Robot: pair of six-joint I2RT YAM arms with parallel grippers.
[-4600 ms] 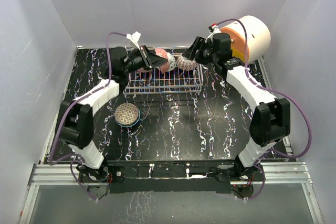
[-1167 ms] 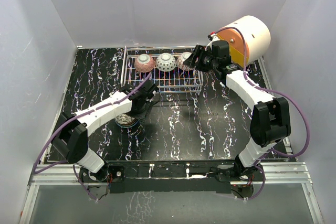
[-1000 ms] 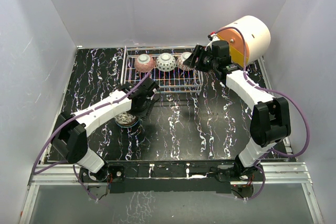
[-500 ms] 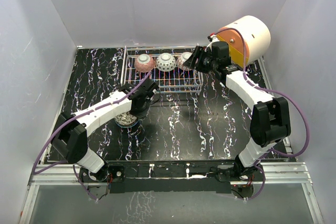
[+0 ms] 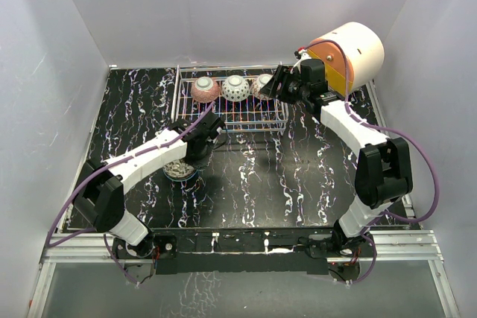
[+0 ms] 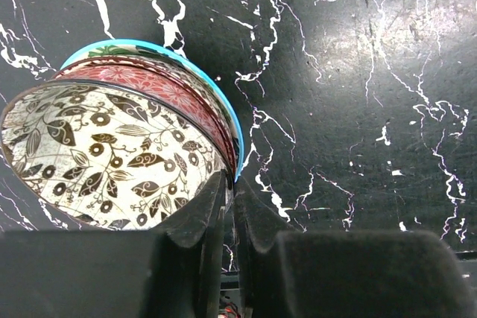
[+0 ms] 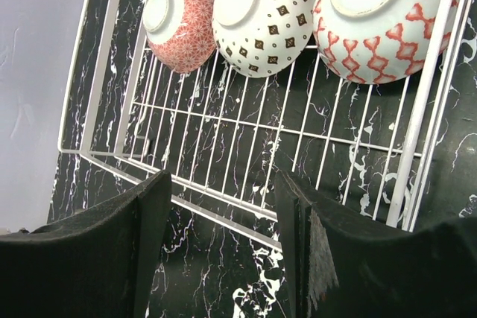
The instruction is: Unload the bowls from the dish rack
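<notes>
About half the job looks done. The dish rack (image 5: 238, 117) holds three bowls upside down along its far side: a pink bowl (image 7: 179, 26) at the left, a spotted white bowl (image 7: 261, 16) in the middle and a red zigzag bowl (image 7: 380, 13) at the right. The rest of the rack is bare wire. Just off the rack's near left corner stands a stack (image 5: 177, 170) of unloaded bowls, a leaf-patterned bowl (image 6: 112, 154) on top with red and blue rims below it.

The left gripper (image 6: 227, 206) is at the stack's rim with its jaws pressed together; whether they nip the rim I cannot tell. The right gripper (image 7: 223, 184) hovers over the rack's right end, jaws apart and holding nothing.

Plain pale walls (image 5: 223, 13) close in three sides. The table (image 5: 283, 184) is black with white veining. A white and orange drum (image 5: 354, 50) sits beyond the rack's far right corner.
</notes>
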